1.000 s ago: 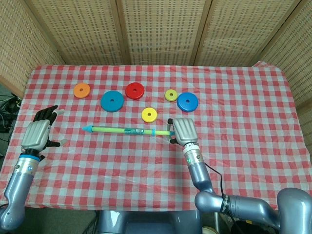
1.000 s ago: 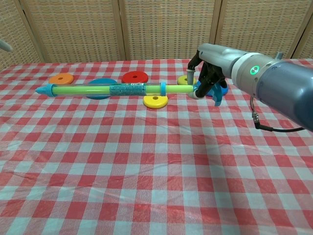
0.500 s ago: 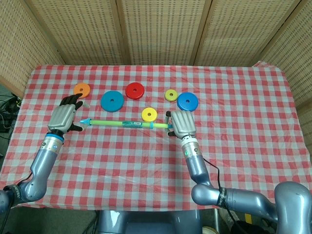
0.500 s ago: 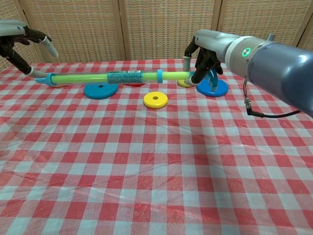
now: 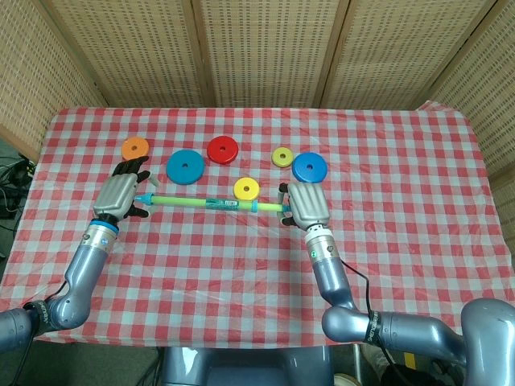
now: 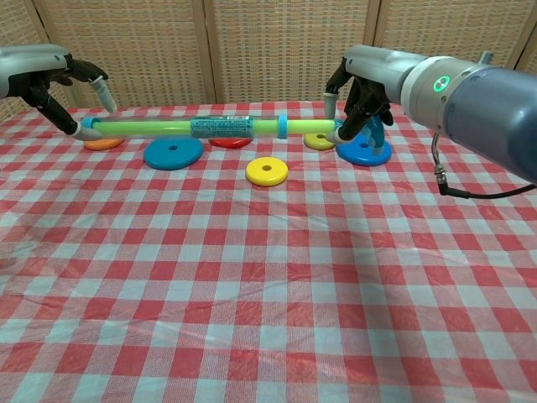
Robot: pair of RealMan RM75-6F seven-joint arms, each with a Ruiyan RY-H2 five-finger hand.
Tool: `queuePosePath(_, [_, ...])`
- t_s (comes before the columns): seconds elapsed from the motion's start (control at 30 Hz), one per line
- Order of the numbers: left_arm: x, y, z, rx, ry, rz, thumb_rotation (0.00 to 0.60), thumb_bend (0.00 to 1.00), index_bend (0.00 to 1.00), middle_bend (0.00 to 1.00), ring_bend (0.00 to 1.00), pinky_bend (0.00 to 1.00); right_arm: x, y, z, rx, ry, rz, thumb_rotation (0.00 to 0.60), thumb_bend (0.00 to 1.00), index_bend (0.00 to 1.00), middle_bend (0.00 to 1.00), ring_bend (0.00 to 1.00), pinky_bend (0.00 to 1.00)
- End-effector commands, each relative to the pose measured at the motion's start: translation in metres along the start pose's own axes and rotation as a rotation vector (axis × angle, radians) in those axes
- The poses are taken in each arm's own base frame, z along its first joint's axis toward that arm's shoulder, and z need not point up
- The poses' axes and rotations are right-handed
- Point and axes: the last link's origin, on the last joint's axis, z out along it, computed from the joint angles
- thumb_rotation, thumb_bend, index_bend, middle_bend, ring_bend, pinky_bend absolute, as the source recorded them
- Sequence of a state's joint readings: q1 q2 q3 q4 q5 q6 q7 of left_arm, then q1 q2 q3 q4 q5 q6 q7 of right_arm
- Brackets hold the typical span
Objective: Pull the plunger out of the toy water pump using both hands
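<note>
The toy water pump (image 5: 205,203) is a thin green tube with a cyan nozzle, a label at mid-length and a cyan collar. It hangs level above the table, also plain in the chest view as the pump (image 6: 218,128). My right hand (image 5: 304,205) grips its right end, the plunger side, fingers wrapped round it (image 6: 361,96). My left hand (image 5: 119,195) is at the nozzle end. In the chest view the left hand (image 6: 50,84) has one finger under the tip and another lifted well above the tube, so the fingers stand apart around the nozzle.
Flat rings lie on the red checked tablecloth (image 5: 386,241) behind the pump: orange (image 5: 135,149), large blue (image 5: 185,166), red (image 5: 223,149), yellow (image 5: 246,190), small yellow (image 5: 282,157) and another blue (image 5: 309,168). Wicker screens stand behind the table.
My right hand lifted the pump off the cloth. My left hand came in from the table's left edge and now has the nozzle tip between its spread fingers.
</note>
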State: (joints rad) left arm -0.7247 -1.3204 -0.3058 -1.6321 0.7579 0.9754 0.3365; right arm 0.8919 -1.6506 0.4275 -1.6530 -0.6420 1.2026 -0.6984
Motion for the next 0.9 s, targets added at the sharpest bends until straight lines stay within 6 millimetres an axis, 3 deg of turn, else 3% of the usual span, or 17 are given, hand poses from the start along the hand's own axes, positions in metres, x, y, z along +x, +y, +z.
queuePosePath(0.03, [-0.002, 0.002, -0.001, -0.005, 0.007, 0.008, 0.6, 0.26, 0.4, 0.0, 0.0, 0.0, 0.0, 0.001, -0.001, -0.002, -0.002, 0.003, 0.6, 0.5, 0.77, 0.99, 0.96, 0.74])
queuePosePath(0.37, [-0.008, 0.009, 0.0, -0.019, -0.015, 0.005, 0.6, 0.27, 0.41, 0.0, 0.0, 0.0, 0.0, 0.003, -0.004, -0.005, -0.008, 0.004, 0.6, 0.5, 0.77, 0.99, 0.96, 0.74])
queuePosePath(0.63, [-0.015, 0.013, 0.002, -0.023, -0.019, -0.005, 0.6, 0.29, 0.51, 0.0, 0.0, 0.0, -0.002, 0.008, -0.004, -0.012, -0.015, 0.006, 0.6, 0.5, 0.77, 0.99, 0.96, 0.74])
queuePosePath(0.9, [-0.016, 0.01, 0.002, -0.014, -0.012, -0.017, 0.6, 0.32, 0.53, 0.0, 0.0, 0.0, -0.004, 0.01, -0.003, -0.016, -0.017, 0.001, 0.6, 0.5, 0.77, 0.99, 0.96, 0.74])
